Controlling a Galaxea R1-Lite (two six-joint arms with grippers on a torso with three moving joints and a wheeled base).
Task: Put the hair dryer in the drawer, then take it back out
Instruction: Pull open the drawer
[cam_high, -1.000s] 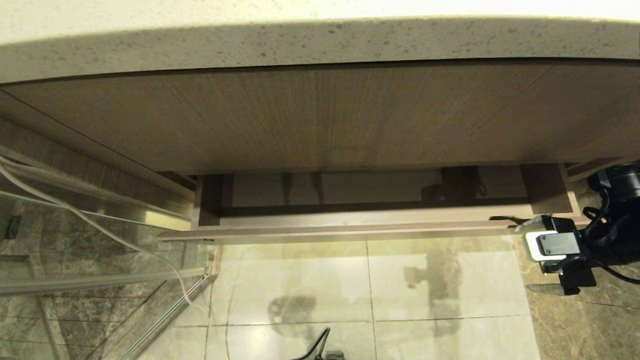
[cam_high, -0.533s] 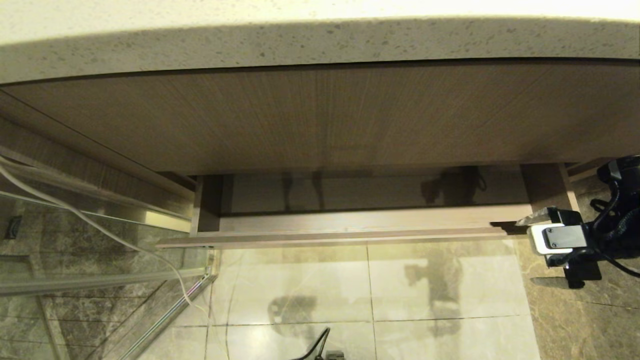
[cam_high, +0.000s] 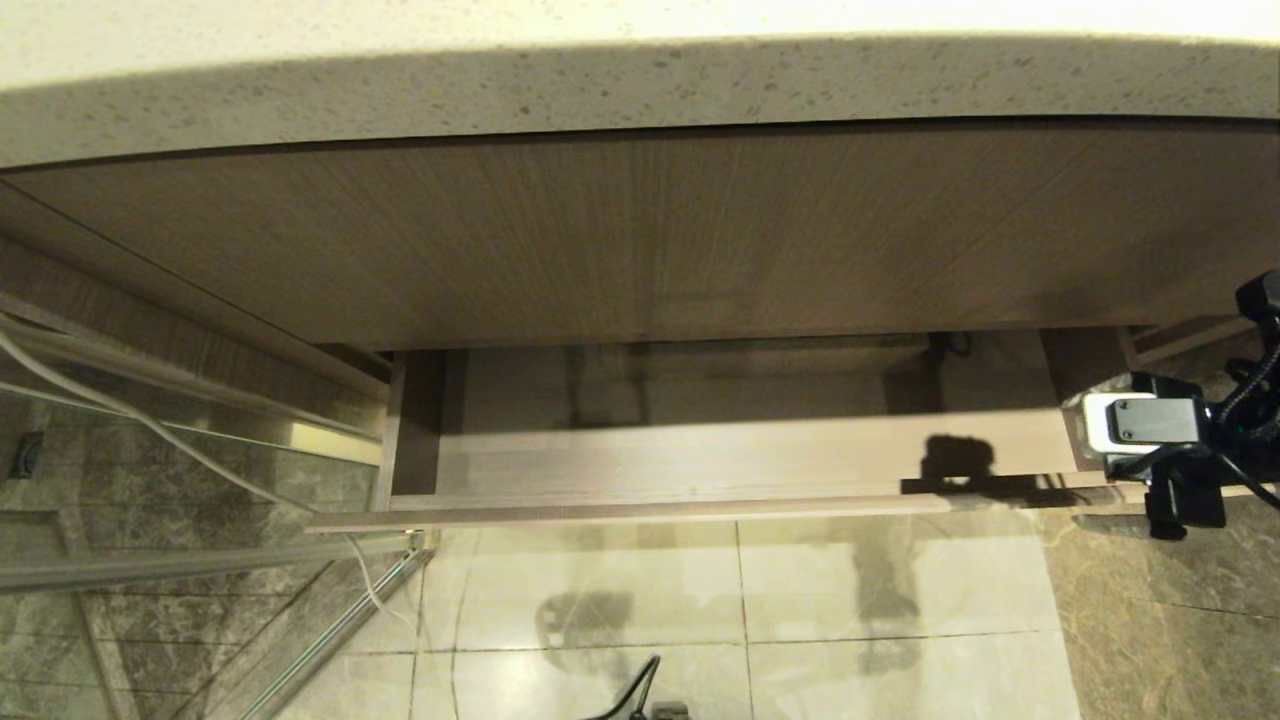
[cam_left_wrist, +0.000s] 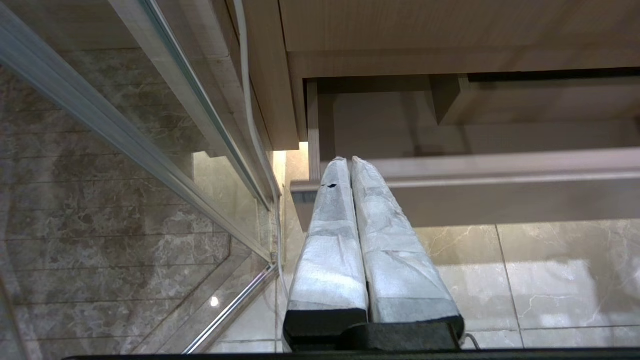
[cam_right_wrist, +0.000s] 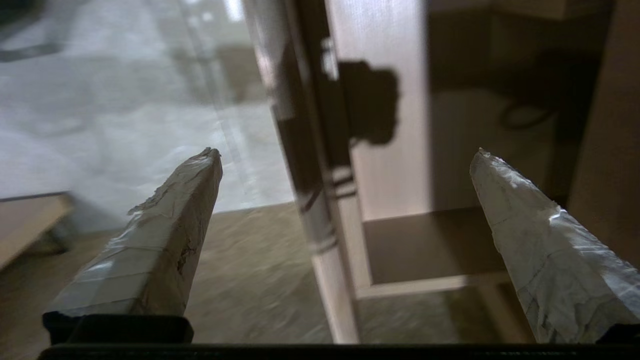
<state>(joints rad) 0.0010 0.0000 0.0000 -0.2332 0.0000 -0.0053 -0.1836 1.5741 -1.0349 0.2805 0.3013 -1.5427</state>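
Drawer (cam_high: 700, 465) stands part open, right hand (cam_right_wrist: 345, 155) spread wide astride its front edge at the right end. Hair dryer nowhere in sight. Opening step; next, fetch the dryer. Left hand (cam_left_wrist: 350, 165) parked, pinched together.

The right gripper (cam_right_wrist: 345, 155) gapes wide, seemingly straddling the drawer (cam_high: 700, 465) front; the left gripper (cam_left_wrist: 349, 161) is pressed closed.

drawer (cam_high: 700, 465) partly open, narrow top gap free, taller wood-grain panel (cam_high: 640, 240) overhanging its back
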